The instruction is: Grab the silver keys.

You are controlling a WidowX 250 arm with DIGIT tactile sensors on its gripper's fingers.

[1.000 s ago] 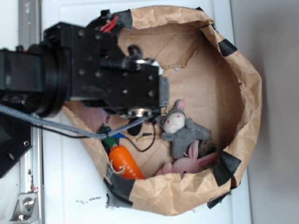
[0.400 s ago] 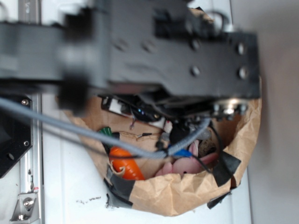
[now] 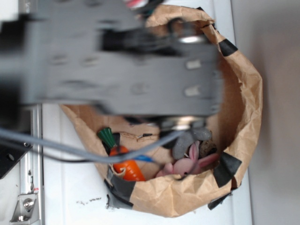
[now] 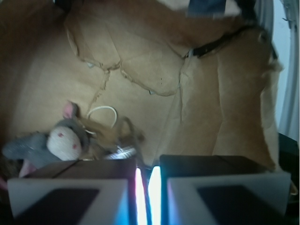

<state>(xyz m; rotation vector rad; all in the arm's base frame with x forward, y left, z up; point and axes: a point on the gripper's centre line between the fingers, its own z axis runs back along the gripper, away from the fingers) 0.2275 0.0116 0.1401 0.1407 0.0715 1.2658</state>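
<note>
Where the nearly clenched tool blocks them, silver keys glint as a shiny sliver.

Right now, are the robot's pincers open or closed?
Nearly closed, empty: in the wrist view the gripper fingers sit almost together, only a thin bright slit between. The silver keys lie just beyond.

Motion-blurred arm, dim soft wrist view

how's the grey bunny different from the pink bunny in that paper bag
The grey bunny is grey with a pale face; the pink bunny is pink all over. The grey one lies further from the bag's taped rim, partly hidden under the arm, while the pink one lies right against that rim, more exposed. Both are small plush toys inside the brown paper bag.
</note>
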